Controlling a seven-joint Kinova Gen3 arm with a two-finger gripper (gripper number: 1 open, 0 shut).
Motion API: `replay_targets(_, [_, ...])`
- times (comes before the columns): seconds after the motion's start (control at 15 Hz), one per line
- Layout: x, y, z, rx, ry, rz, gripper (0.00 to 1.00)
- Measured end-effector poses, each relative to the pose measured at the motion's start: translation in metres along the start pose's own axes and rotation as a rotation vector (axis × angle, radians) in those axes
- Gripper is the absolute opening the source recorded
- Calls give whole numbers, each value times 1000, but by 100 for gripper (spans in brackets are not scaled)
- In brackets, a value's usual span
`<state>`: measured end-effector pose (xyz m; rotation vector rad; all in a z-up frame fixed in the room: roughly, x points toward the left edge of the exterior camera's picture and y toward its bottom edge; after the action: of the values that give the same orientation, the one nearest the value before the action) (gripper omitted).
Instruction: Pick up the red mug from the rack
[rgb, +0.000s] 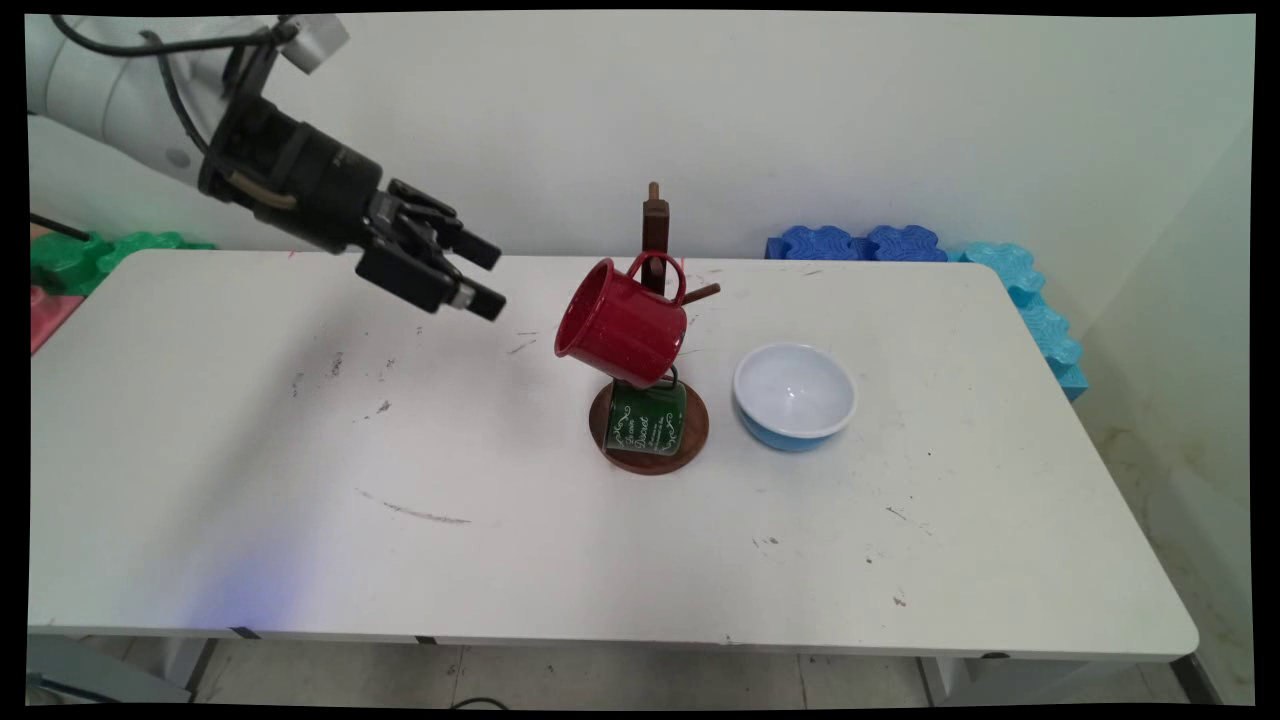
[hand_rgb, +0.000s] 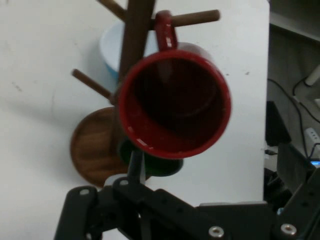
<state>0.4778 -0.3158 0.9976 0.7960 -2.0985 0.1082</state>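
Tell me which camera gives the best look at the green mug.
The main view: the green mug shows its lettered side, hanging low on the wooden stand. The hand view shows only a dark green sliver under the red mug.

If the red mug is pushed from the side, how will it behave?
The red mug hangs only by its handle on a peg of the wooden mug tree, so it would probably swing rather than slide. It looks like rigid enamel, likely smooth and slippery. A harder push might rock the tree.
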Motion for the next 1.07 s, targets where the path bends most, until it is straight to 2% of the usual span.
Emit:
replay_targets(0.47, [5,32,28,-21,-9,-29,100])
replay_targets(1.07, [13,46,70,-4,-13,-75,100])
